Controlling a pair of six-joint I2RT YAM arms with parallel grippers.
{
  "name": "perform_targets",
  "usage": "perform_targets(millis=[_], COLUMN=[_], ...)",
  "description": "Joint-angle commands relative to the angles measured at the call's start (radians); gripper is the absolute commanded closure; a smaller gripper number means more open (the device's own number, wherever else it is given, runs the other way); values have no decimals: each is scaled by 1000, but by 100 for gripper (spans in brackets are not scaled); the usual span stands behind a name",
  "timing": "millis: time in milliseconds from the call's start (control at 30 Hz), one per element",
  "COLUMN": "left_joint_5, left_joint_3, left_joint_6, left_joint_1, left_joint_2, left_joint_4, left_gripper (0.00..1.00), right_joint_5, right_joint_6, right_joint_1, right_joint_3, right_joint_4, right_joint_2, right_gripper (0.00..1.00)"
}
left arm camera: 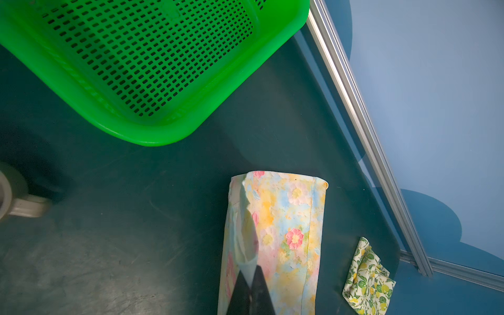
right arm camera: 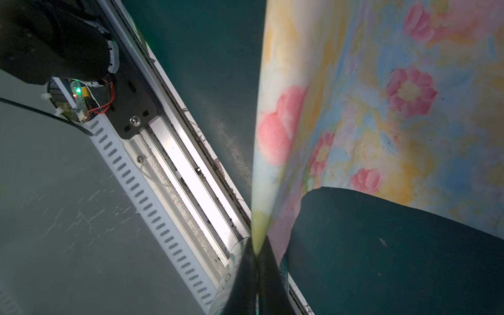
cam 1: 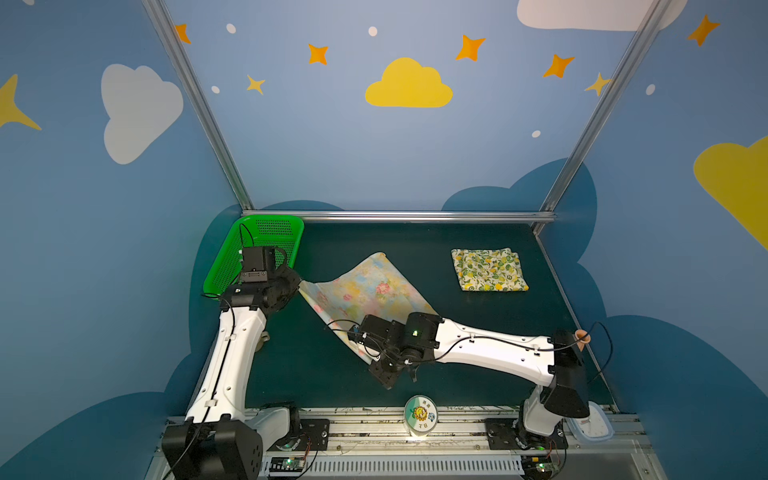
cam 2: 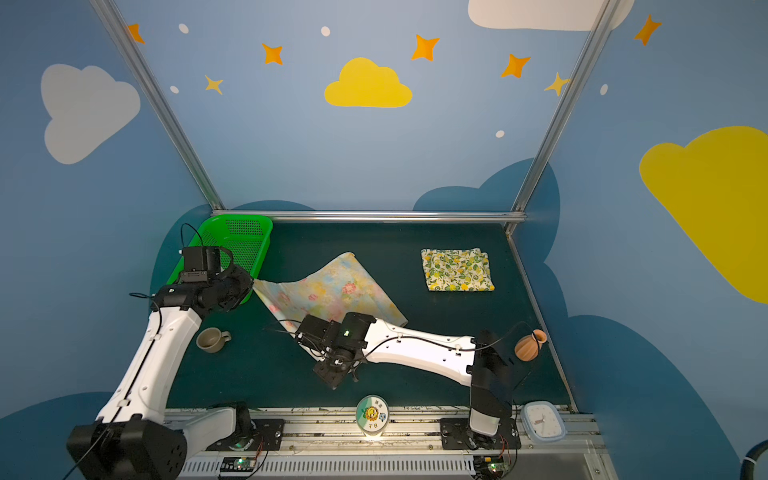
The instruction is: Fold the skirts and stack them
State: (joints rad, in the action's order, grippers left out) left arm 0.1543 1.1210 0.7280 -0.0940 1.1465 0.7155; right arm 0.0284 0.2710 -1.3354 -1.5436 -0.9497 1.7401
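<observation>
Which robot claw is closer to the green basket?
Left. The left gripper pinches a corner of the flowery skirt right beside the green basket; the right gripper pinches the skirt's other end, much farther off toward the front.

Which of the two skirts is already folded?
The lemon skirt, a flat rectangle lying free at the back right of the table. The flower skirt is unfolded, pinched by the left claw and right claw.

Lighting: uneven, brightest at the front; wide-angle bowing in both top views.
Beside the flowered skirt [right arm camera: 381,109] the front rail [right arm camera: 188,174] glares white (overexposed); skirt cloth nearest the lens is blurred; well apart from the skirt, the mug [left arm camera: 13,199] is soft-focused.
</observation>
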Motion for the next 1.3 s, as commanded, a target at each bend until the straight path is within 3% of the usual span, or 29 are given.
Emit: perform_targets(millis=[0, 433, 633, 900, 1267], left_joint_5=[-47, -102, -80, -163, -154], left_joint_3=[-9, 32, 83, 209, 231], left_joint_6=[-24, -34, -10, -51, -88], left_joint_1=[-9, -13, 10, 102, 104], left_joint_2=[-38, -92, 16, 217, 253], left_joint_4=[56, 132, 55, 10, 4], left_gripper=[96, 96, 96, 96, 96], right_joint_5=[51, 168, 228, 314, 301], right_joint_6=[-12, -6, 14, 33, 29], right_joint_1=[-22, -22, 82, 250, 268], right_joint_3=[3, 82, 183, 275, 226], right_joint_4=[26, 163, 214, 258, 196], right_joint_2=[-34, -69, -125, -168, -154], right_gripper=[100, 100, 100, 100, 100])
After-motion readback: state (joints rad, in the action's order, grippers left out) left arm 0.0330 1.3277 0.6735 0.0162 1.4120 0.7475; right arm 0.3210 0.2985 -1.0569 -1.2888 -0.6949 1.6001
